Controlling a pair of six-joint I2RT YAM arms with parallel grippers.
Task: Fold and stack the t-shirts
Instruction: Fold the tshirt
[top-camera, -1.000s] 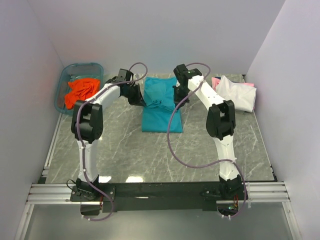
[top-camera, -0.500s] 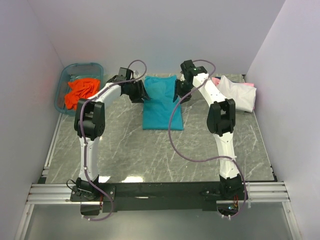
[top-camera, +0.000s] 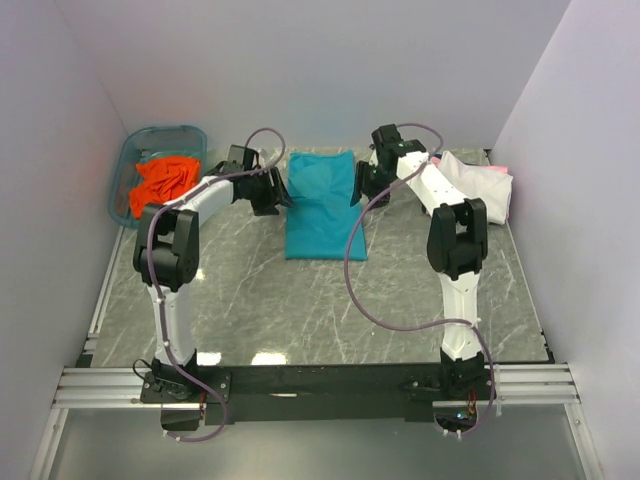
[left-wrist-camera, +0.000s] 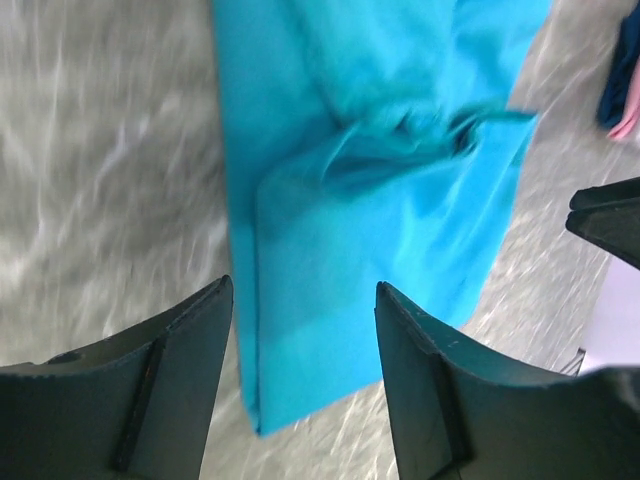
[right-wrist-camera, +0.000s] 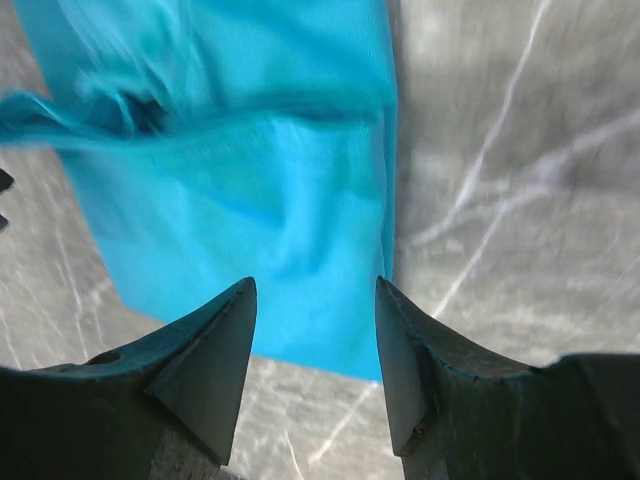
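A teal t-shirt (top-camera: 322, 205) lies on the marble table as a long folded strip, its upper half creased and bunched (left-wrist-camera: 400, 140) (right-wrist-camera: 250, 150). My left gripper (top-camera: 279, 190) (left-wrist-camera: 305, 290) hovers open over the strip's left edge, holding nothing. Open and empty too, my right gripper (top-camera: 357, 186) (right-wrist-camera: 315, 285) hangs over the strip's right edge. An orange t-shirt (top-camera: 160, 182) lies crumpled in the tub. A white t-shirt (top-camera: 476, 186) rests at the back right on a pink one (top-camera: 432, 162). A dark blue shirt edge (left-wrist-camera: 622, 70) shows at the left wrist view's right edge.
The translucent blue tub (top-camera: 126, 170) stands in the back left corner against the white walls. The grey marble table (top-camera: 250, 290) stretches toward the arm bases and the aluminium rail (top-camera: 320, 385) at the near edge.
Both grippers have opened and let go of the teal shirt, which now lies flat after its fold was carried toward the back. Both arms have drawn slightly outward to its sides.
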